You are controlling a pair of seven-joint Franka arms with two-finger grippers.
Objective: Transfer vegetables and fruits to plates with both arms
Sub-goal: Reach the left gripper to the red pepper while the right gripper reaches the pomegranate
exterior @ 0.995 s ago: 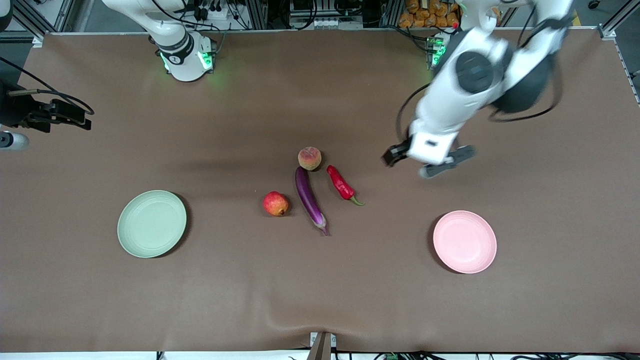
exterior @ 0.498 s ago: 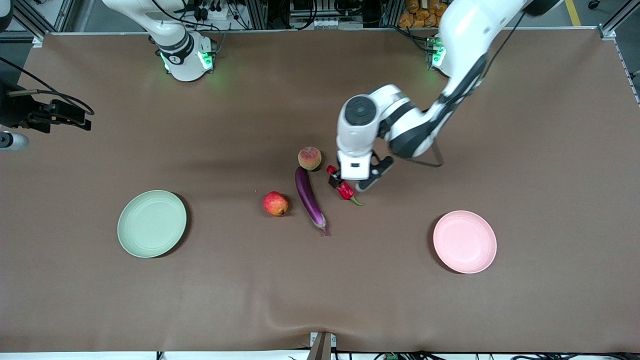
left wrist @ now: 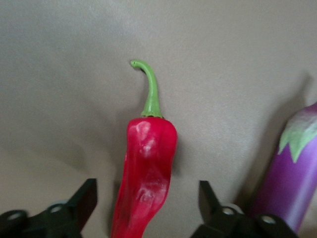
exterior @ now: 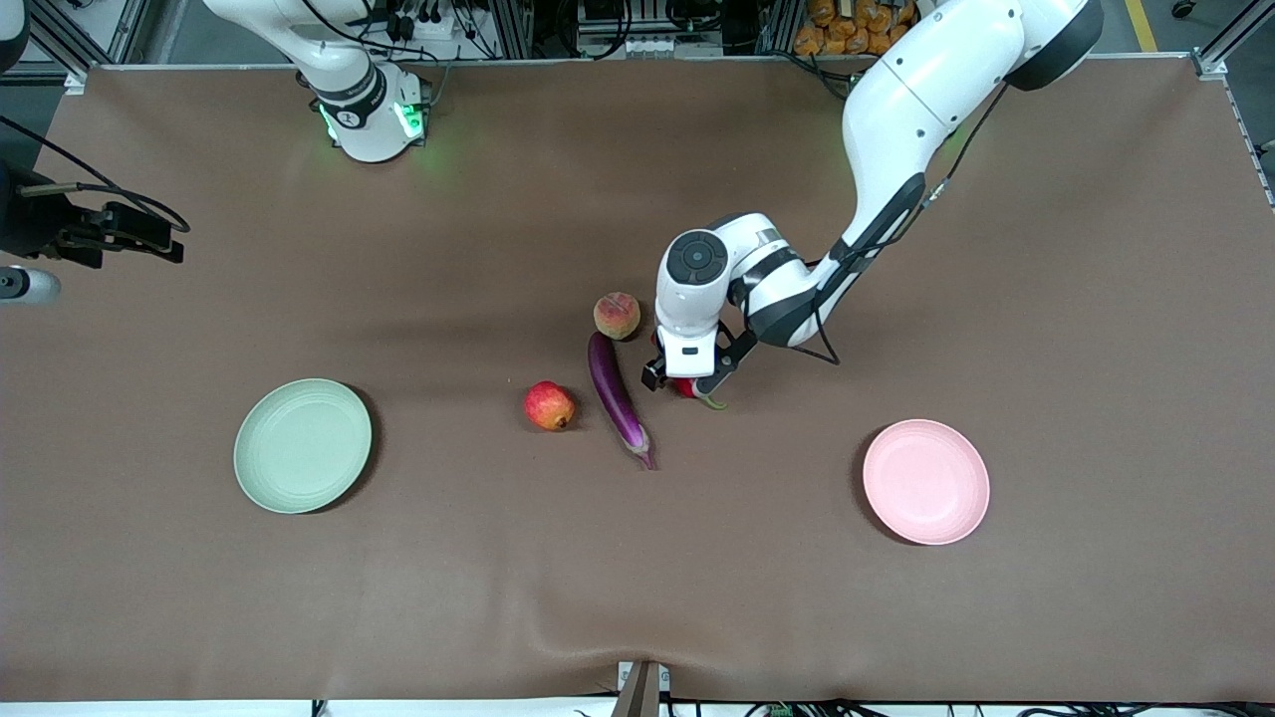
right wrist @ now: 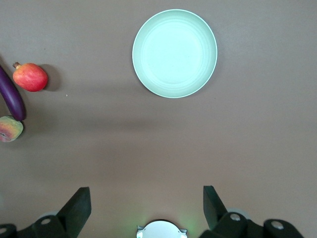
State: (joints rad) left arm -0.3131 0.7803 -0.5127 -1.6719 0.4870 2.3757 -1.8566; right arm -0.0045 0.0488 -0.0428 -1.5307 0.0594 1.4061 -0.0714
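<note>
Straddling the red chili pepper (left wrist: 143,178), the left gripper (left wrist: 148,201) is seen spread, fingers either side without contact. The pepper lies on the table (exterior: 1046,329) beside the purple eggplant (exterior: 615,396). The right gripper (right wrist: 147,208), spread, is held waiting above the table, the pale green plate (right wrist: 174,53) in its view.

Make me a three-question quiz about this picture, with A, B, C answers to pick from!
1. Where is the left gripper?
A. At the red chili pepper
B. Over the pink plate
C. Over the peach

2. How many plates are on the table?
A. One
B. Two
C. Three

3. What is on the green plate?
A. The eggplant
B. The pomegranate
C. Nothing

Answers: 1 A, its open fingers sit on either side of the pepper. 2 B, one green and one pink. 3 C, both plates are bare; all four foods lie on the table.
</note>
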